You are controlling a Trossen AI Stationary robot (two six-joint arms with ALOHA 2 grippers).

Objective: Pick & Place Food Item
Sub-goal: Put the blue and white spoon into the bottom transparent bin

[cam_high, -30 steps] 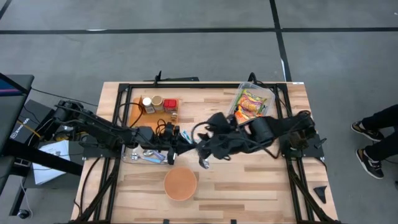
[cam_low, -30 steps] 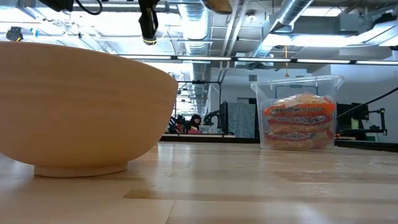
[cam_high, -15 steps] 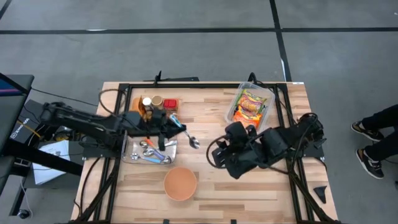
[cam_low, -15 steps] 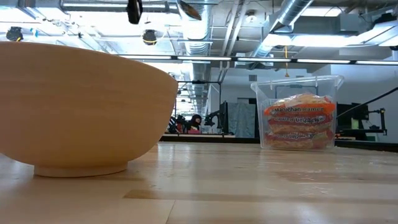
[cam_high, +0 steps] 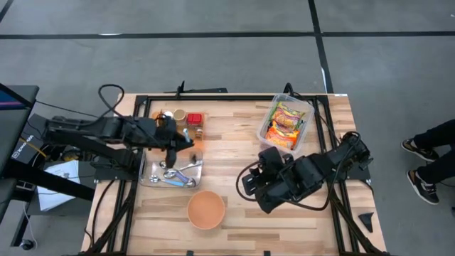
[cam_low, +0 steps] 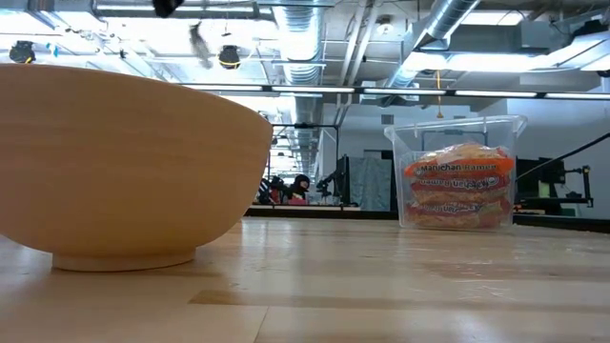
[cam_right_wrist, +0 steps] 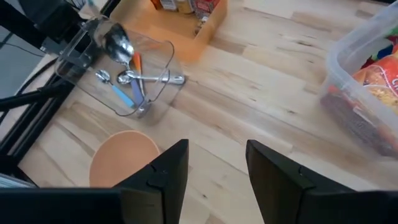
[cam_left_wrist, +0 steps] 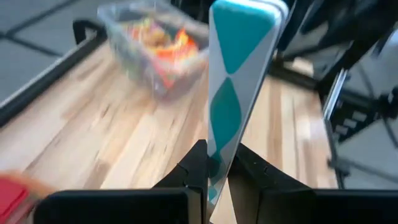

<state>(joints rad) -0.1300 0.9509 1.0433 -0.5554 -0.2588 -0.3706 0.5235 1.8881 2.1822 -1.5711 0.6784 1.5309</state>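
Clear tray (cam_high: 151,177) holds cutlery; left tool (cam_high: 186,141) above it clamps a teal-handled spoon (cam_left_wrist: 239,74). Right tool (cam_right_wrist: 214,165), fingers apart and holding nothing, hovers beside the empty wooden bowl (cam_high: 206,210).

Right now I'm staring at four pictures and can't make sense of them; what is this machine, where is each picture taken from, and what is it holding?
It is a robot with two dark arms at a wooden table. One picture looks straight down, one sits at table height, and two come from cameras on the wrists. The left gripper, above the clear utensil tray, has its jaws shut on a spoon with a teal and white handle. The right gripper is open, holds nothing and hovers over bare wood near the wooden bowl. Also on the table: a clear tub of noodle packets and a small box of jars.
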